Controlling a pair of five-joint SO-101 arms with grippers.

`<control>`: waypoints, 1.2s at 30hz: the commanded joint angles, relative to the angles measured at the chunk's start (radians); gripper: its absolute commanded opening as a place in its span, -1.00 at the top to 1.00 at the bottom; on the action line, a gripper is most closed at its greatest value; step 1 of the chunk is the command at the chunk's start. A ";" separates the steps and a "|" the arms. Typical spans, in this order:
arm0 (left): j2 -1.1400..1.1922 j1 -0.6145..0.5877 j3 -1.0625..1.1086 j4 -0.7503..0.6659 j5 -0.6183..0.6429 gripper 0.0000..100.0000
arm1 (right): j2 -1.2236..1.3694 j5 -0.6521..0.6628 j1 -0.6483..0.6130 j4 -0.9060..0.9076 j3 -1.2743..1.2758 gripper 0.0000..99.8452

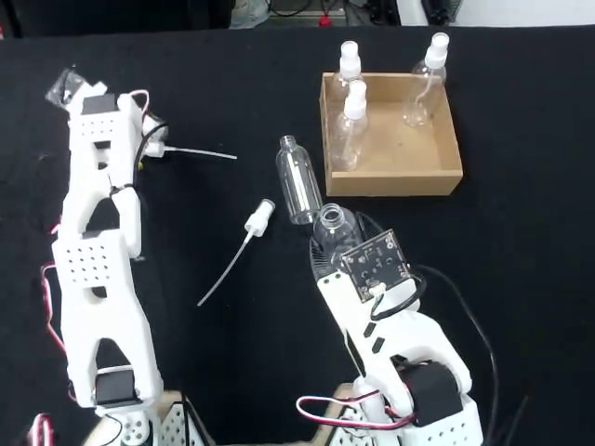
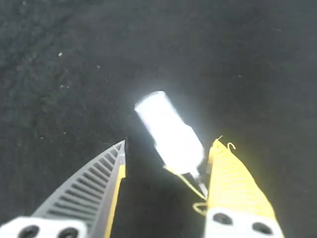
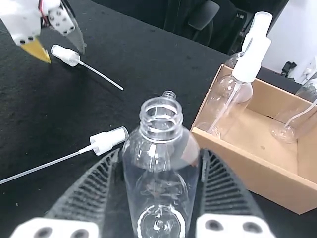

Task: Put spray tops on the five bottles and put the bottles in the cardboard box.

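My right gripper (image 1: 333, 243) (image 3: 161, 154) is shut on an upright clear bottle (image 1: 335, 226) (image 3: 159, 163) with an uncapped neck, just in front of the cardboard box (image 1: 395, 178) (image 3: 247, 156). A second uncapped bottle (image 1: 298, 181) lies on its side beside the box; its neck (image 3: 169, 95) shows behind the held one. One spray top (image 1: 259, 217) (image 3: 110, 139) lies loose with its tube trailing toward the front. My left gripper (image 1: 153, 146) (image 2: 166, 151) stands open around another spray top (image 2: 170, 133) (image 3: 65, 54) on the cloth at the far left.
Three bottles with spray tops stand in the box (image 1: 350, 116) (image 1: 425, 84) (image 3: 238, 89). The table is covered in black cloth. The left spray top's thin tube (image 1: 200, 152) points toward the lying bottle.
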 commanded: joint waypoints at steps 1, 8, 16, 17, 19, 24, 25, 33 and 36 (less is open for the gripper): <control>0.018 -0.012 -0.059 -0.020 0.014 0.48 | -0.096 0.006 -0.012 -0.018 -0.004 0.75; 0.044 -0.015 -0.117 -0.037 0.009 0.49 | -0.096 0.006 -0.012 -0.018 -0.004 0.75; 0.052 -0.013 -0.117 -0.009 0.008 0.79 | -0.096 0.006 -0.012 -0.018 -0.004 0.75; 0.060 -0.013 -0.116 0.003 0.008 0.87 | -0.096 0.006 -0.012 -0.018 -0.004 0.75; 0.078 -0.015 -0.117 0.023 -0.005 0.93 | -0.096 0.006 -0.012 -0.018 -0.004 0.75; 0.077 -0.013 -0.182 0.173 -0.186 0.90 | -0.096 0.006 -0.012 -0.018 -0.004 0.75; 0.072 -0.013 -0.216 0.213 -0.255 0.89 | -0.096 0.006 -0.012 -0.018 -0.004 0.75; 0.123 0.013 -0.380 0.486 -1.017 0.79 | -0.096 0.006 -0.012 -0.018 -0.004 0.75; 0.138 0.012 -0.348 0.489 -1.017 0.60 | -0.096 0.006 -0.012 -0.018 -0.004 0.75</control>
